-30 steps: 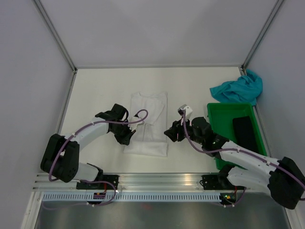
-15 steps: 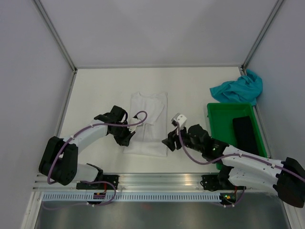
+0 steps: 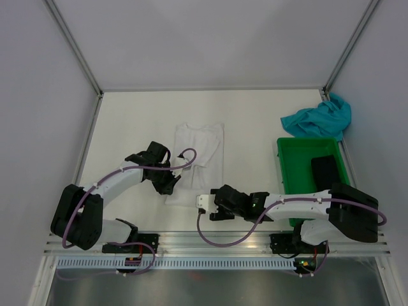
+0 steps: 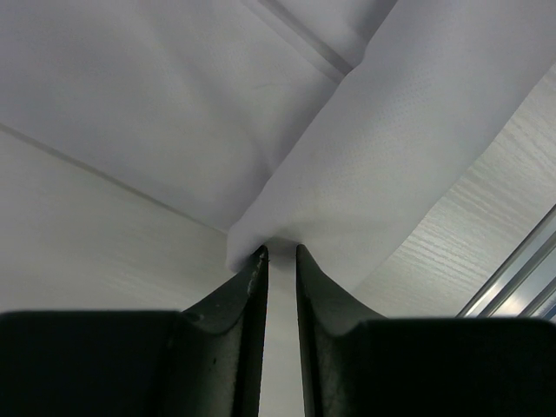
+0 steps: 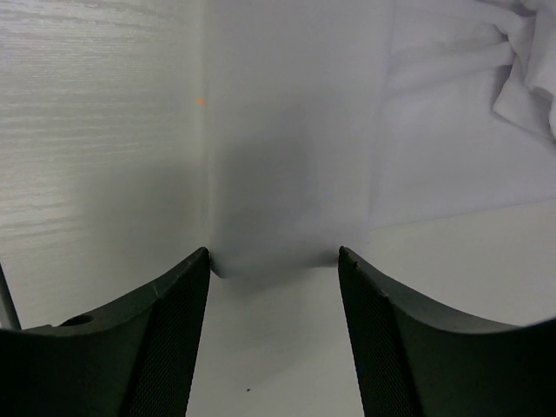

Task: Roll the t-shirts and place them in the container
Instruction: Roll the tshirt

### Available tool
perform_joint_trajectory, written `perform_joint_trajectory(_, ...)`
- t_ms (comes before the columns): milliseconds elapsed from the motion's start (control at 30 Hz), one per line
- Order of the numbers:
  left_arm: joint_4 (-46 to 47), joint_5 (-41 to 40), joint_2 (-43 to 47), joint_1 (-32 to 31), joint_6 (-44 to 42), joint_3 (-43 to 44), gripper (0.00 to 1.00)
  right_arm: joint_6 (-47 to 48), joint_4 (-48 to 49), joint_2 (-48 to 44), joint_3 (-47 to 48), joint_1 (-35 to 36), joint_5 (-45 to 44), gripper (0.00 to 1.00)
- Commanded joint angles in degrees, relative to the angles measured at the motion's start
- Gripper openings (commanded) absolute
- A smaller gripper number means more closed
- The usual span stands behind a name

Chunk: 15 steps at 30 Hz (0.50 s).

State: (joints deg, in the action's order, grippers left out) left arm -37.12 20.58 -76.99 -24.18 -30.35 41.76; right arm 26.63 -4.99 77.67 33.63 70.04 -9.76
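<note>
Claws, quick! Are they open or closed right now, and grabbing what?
Left claw: closed, pinching the white t-shirt by its corner.
Right claw: open, holding nothing, straddling the shirt's edge.

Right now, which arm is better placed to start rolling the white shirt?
Left, probably. The left gripper is nearly closed, seemingly pinching a corner of the white t-shirt. The right gripper is open at the shirt's near edge, with nothing held.

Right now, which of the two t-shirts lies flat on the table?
The white t-shirt, flat in the middle; the teal-blue t-shirt lies crumpled in the far right corner, behind the green crate.
</note>
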Motion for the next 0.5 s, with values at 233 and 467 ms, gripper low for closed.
perform_joint_trajectory(233, 1.09, 0.43, 1.05, 0.01, 1.26, -0.01, 0.24, 3.70, -1.69, 8.28, 4.60, 1.33, -2.19, 0.53)
perform_joint_trajectory(467, -1.19, 0.78, 4.82, -0.07, 0.73, 2.09, 0.25, -3.95, -4.14, 10.31, 7.41, -0.17, -3.34, 0.17)
